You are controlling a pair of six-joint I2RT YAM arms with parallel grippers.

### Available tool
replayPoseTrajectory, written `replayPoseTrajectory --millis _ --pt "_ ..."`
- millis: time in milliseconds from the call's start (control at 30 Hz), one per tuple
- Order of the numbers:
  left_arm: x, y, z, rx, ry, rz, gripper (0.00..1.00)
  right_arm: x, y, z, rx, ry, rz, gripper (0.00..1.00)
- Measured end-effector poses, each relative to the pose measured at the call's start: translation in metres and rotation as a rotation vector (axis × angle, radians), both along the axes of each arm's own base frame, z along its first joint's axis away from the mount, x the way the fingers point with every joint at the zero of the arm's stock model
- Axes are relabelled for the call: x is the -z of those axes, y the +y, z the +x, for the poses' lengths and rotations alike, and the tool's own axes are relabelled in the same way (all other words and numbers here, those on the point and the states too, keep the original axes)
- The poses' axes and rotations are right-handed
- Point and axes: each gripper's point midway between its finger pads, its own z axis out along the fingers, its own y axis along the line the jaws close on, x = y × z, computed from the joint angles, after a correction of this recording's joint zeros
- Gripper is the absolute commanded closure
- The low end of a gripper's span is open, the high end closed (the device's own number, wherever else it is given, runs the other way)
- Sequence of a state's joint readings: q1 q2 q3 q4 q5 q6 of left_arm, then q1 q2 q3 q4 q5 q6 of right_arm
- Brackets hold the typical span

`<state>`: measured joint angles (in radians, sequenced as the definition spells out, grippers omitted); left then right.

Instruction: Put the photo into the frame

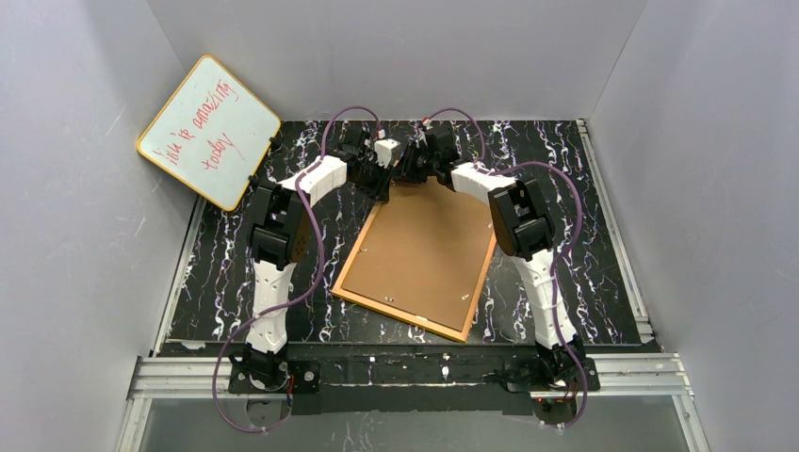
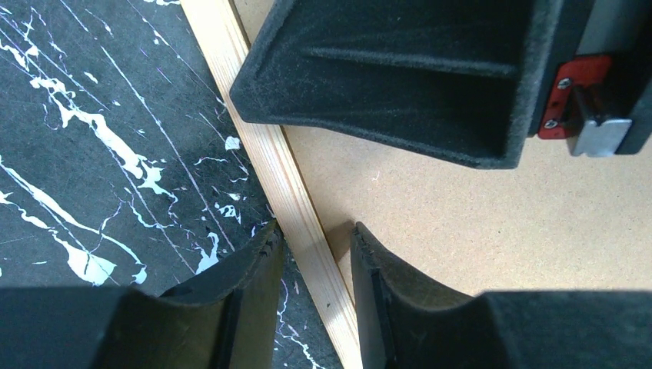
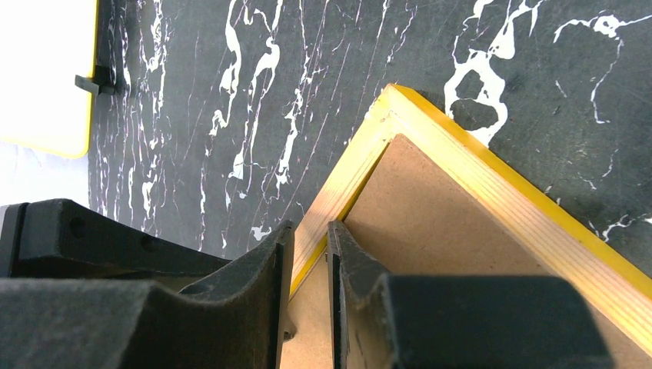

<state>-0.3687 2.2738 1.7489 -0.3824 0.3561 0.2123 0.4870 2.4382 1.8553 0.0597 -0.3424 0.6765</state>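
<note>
noob: Left arm (image 1: 269, 292) and right arm (image 1: 542, 282) both reach over the frame (image 1: 419, 250), lying back-up and skewed on the table (image 1: 603, 235)?

mod: yep. left gripper (image 2: 314, 231) is part-open astride a rail, right gripper (image 3: 310, 227) is part-open astride the rail beside a corner.

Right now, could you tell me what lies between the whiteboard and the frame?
Bare table alone, up to the frame, in the right wrist view; in the top view the left arm crosses that stretch.

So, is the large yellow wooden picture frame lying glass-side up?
No, the frame lies with its plain brown backing board facing up.
</note>
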Motion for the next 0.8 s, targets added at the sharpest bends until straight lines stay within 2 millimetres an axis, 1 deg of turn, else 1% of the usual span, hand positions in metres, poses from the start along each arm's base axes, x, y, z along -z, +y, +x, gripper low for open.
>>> replayPoseTrajectory --millis 200,300,400,467,533,567,600,700,733,800 --pt "0.0 0.0 0.0 0.002 -0.001 0.001 0.99 0.0 0.001 -0.001 -0.007 -0.006 -0.005 0.68" --pt "0.0 0.0 0.0 0.003 -0.002 0.001 0.99 0.0 0.001 -0.001 -0.014 -0.01 -0.007 0.67" --pt "-0.002 0.0 0.0 0.004 -0.005 -0.001 0.94 -0.001 0.001 -0.001 -0.02 -0.016 -0.011 0.57" --pt "-0.003 0.0 0.0 0.004 -0.008 -0.002 0.91 -0.006 0.002 -0.001 -0.025 -0.024 -0.007 0.52" --pt "-0.005 0.0 0.001 0.004 -0.014 -0.005 0.8 -0.01 -0.003 -0.004 -0.024 -0.004 -0.014 0.48" --pt "-0.007 0.0 0.001 0.004 -0.019 -0.008 0.72 -0.011 -0.006 -0.006 -0.025 0.012 -0.02 0.46" --pt "-0.008 0.0 0.002 0.003 -0.02 -0.008 0.61 -0.012 -0.01 -0.009 -0.027 0.029 -0.027 0.45" --pt "-0.01 0.007 0.005 0.003 -0.035 -0.001 0.36 -0.017 -0.028 -0.013 -0.01 0.061 -0.054 0.42" --pt "-0.01 0.011 0.007 0.006 -0.043 0.003 0.32 -0.018 -0.037 -0.014 0.003 0.071 -0.066 0.41" --pt "-0.01 0.019 0.004 0.008 -0.035 0.011 0.3 -0.024 -0.059 -0.013 0.044 0.077 -0.086 0.4"
